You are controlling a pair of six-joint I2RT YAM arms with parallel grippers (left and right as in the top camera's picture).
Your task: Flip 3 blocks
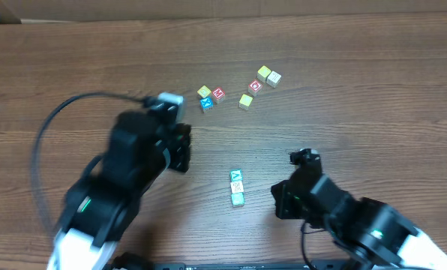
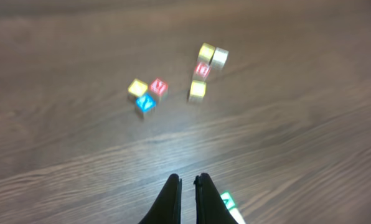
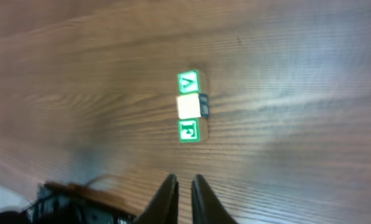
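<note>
Nearest to the robot are the two claws, and both hang over the bench (image 1: 373, 67) with nothing in them. The left claw (image 2: 187, 198) is clenched, its fingers pressed nearly together. The right claw (image 3: 180, 186) shows only a narrow slit between its fingers and grasps nothing.

A little farther, between the two arms, lie the three blocks of the task. They stand in one short row on the bench, each touching the next, and no claw touches them. The "A" block (image 3: 188, 82) is the far end of the row in the overhead view, the white block (image 3: 188, 106) is in the middle, and the "F" block (image 3: 188, 131) is the end nearest the robot.

As for progress, I cannot tell from these faces whether any block is already turned over. With both claws off the row and empty, I judge that no flip is in hand now.

The writing: a green "A" and a green "F" can be read on the top faces. The top of the middle block is white with dark print, and the print there is too blurred to read.

Farthest, well apart from the row, lie seven small cubes in two loose groups. One red cube (image 1: 255, 85) seems to show a ring like "O". The blue cube (image 1: 206, 104) carries a mark that I cannot read.
</note>
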